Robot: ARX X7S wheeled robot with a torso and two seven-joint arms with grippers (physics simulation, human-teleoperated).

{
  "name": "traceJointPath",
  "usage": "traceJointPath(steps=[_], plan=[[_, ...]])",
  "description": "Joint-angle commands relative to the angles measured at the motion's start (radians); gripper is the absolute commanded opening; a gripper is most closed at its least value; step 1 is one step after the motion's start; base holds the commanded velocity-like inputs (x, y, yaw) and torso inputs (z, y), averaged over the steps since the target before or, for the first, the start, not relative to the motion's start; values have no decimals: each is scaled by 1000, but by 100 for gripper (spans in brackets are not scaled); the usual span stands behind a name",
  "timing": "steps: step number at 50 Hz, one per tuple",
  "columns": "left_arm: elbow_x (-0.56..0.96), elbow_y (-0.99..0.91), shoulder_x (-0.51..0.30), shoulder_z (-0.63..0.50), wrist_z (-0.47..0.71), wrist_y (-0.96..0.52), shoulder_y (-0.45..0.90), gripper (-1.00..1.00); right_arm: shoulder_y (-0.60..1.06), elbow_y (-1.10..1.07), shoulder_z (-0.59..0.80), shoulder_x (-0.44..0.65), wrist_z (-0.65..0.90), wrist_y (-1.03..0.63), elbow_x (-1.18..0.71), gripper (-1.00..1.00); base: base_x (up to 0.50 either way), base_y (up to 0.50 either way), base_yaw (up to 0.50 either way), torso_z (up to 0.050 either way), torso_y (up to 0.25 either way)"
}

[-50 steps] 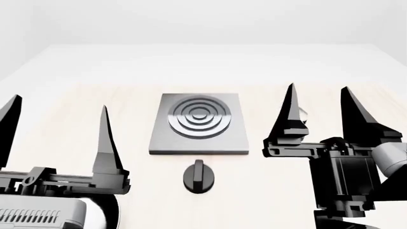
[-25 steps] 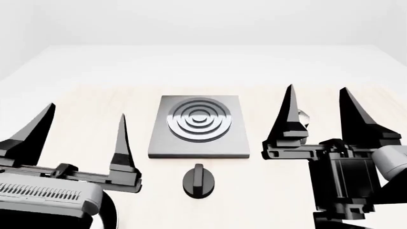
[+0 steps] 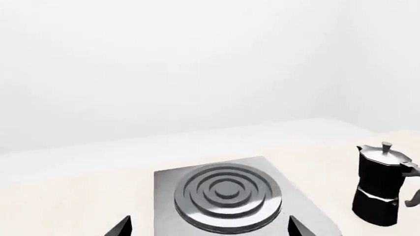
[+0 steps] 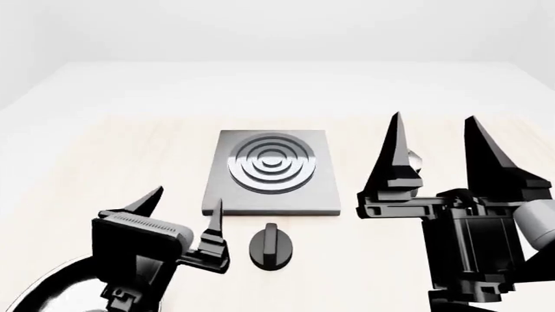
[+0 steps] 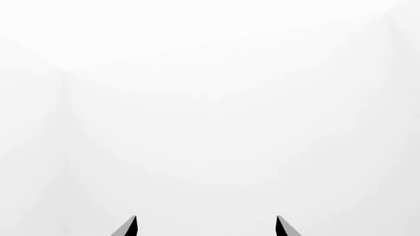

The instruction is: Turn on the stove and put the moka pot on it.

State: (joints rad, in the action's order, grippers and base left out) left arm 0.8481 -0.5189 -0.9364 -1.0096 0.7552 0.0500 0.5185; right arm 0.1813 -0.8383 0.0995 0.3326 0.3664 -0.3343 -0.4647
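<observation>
The stove (image 4: 270, 195) is a grey square slab with a ringed burner (image 4: 271, 162) at the table's middle. Its round black knob (image 4: 270, 246) lies just in front of it. My left gripper (image 4: 186, 198) is open and empty, left of the knob, pointing at the stove; the left wrist view shows the stove (image 3: 226, 196) between its fingertips (image 3: 125, 223). The black moka pot (image 3: 380, 187) stands upright right of the stove. In the head view only a silver bit of the pot (image 4: 415, 158) shows behind my right gripper (image 4: 433, 118), which is open, empty and points up.
The pale wooden table (image 4: 104, 156) runs back to a white wall. The right wrist view shows only white wall beyond the right gripper (image 5: 205, 223). A round black frying pan fills the lower left corner.
My left gripper has swung right and tipped down, from the left edge to just left of the knob. The right gripper has hardly moved. Stove, knob and pot stay put.
</observation>
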Motion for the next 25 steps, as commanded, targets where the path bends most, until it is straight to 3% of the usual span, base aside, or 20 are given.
traceJointPath(steps=[1, 25], plan=[[102, 166, 93, -43, -155, 12, -22, 100, 5, -4, 4, 6, 7, 2, -7, 100, 0, 0, 0, 0, 0], [123, 279, 220, -119, -287, -45, -18, 100, 9, 6, 13, 18, 19, 12, -15, 100, 0, 0, 0, 0, 0]])
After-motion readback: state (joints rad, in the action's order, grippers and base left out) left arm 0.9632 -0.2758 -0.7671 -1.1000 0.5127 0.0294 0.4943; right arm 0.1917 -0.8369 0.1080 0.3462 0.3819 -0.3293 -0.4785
